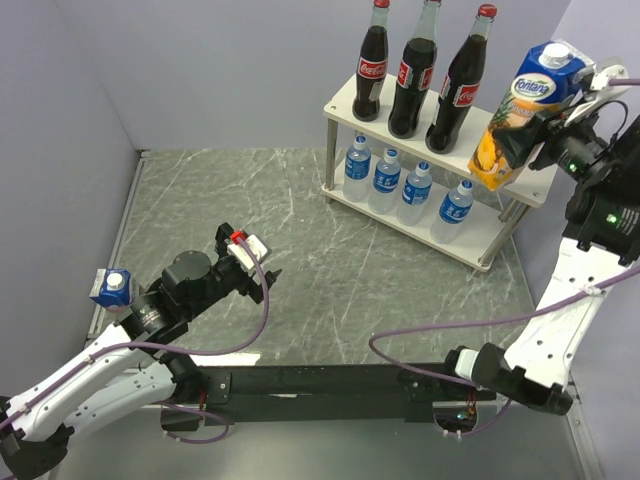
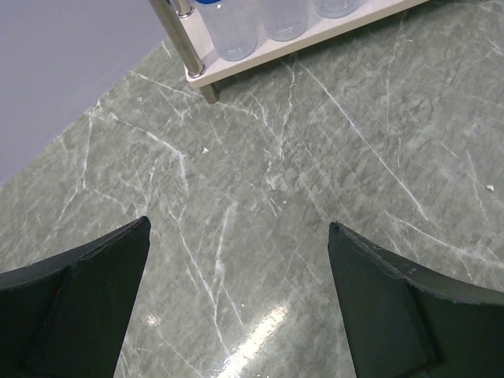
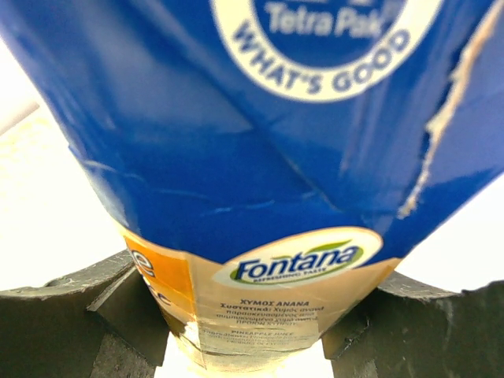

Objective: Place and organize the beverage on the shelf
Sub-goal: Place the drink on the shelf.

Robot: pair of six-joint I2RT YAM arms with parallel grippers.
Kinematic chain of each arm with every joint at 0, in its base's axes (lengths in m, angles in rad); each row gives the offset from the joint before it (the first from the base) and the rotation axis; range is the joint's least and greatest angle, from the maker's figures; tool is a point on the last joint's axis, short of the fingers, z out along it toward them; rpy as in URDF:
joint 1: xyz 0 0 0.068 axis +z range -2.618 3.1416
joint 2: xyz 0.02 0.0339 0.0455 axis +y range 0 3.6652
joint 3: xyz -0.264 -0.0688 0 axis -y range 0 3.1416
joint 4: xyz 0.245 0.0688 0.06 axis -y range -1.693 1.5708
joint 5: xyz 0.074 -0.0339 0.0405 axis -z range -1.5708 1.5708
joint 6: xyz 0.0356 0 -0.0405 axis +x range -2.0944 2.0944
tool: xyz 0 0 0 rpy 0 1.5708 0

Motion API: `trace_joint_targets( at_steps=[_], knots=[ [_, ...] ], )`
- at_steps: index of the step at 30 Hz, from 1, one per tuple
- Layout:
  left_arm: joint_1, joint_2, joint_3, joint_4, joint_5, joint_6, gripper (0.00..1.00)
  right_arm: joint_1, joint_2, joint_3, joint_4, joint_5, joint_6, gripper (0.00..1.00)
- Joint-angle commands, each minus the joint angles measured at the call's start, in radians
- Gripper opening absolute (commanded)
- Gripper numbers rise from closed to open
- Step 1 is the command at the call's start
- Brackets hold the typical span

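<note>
Well to the left of the shelf point(image 1: 343, 102), at the tabletop's point(image 1: 300, 200) left edge, a blue-topped juice carton point(image 1: 112, 288) stands just beside the left arm. The left fingers point(image 2: 87, 291) are spread wide and hold nothing; they hang over bare marble and point towards the shelf's near left leg.

On the shelf's top board three red-capped cola bottles point(image 1: 412, 70) stand upright in a row. On the lower board, under them, four water bottles point(image 1: 388, 182) stand side by side.

At the shelf's right end a tilted juice carton point(image 1: 520, 120) hangs with its blue top leaning away from the cola bottles and its base by the top board's right end. I cannot tell whether it touches the board. The right fingers point(image 3: 71, 323) clamp this carton from both sides.
</note>
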Motion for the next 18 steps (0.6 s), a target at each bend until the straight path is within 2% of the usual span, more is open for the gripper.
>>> trace_joint_targets(
  at_steps=[1,18],
  knots=[
    [0.000,-0.003,-0.005,0.045,0.006,0.013,1.00,-0.042,0.010,0.122,0.372,-0.089,0.046,0.50],
    [0.002,0.000,-0.006,0.043,0.009,0.013,0.99,-0.056,0.116,0.114,0.516,-0.195,0.066,0.50]
  ],
)
